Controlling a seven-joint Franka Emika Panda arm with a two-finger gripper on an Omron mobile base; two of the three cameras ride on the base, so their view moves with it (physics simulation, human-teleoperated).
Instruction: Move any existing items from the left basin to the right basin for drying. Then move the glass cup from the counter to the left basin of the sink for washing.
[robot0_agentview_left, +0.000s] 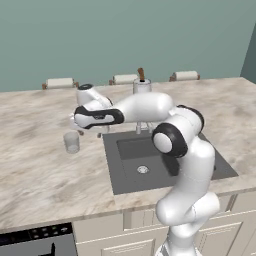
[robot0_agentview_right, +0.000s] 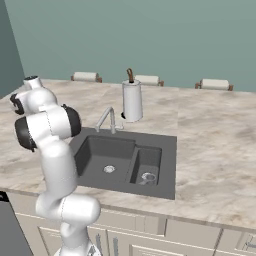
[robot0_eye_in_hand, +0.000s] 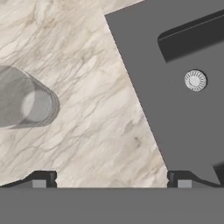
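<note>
Dark two-finger gripper (robot0_eye_in_hand: 111, 177): jaws wide apart, empty, hovering over the beige-and-grey marbled stone table (robot0_agentview_left: 35, 170) near the sink's left edge. Small clear cylindrical glass cup (robot0_agentview_left: 72, 142): upright on the table, left of the dark grey two-hollow sink (robot0_agentview_left: 165, 165), apart from the fingers. Small low round grey object (robot0_agentview_right: 148, 176): lying in the narrower right basin (robot0_agentview_right: 150, 162). Wider left basin (robot0_agentview_right: 107, 155): bare, silver drain ring (robot0_agentview_right: 109, 169). Advice: centre the jaws over the cup, descend straddling its wall, close gently.

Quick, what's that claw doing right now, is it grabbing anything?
Claw: open and holding nothing, hanging above the counter between the glass cup and the sink.
</note>
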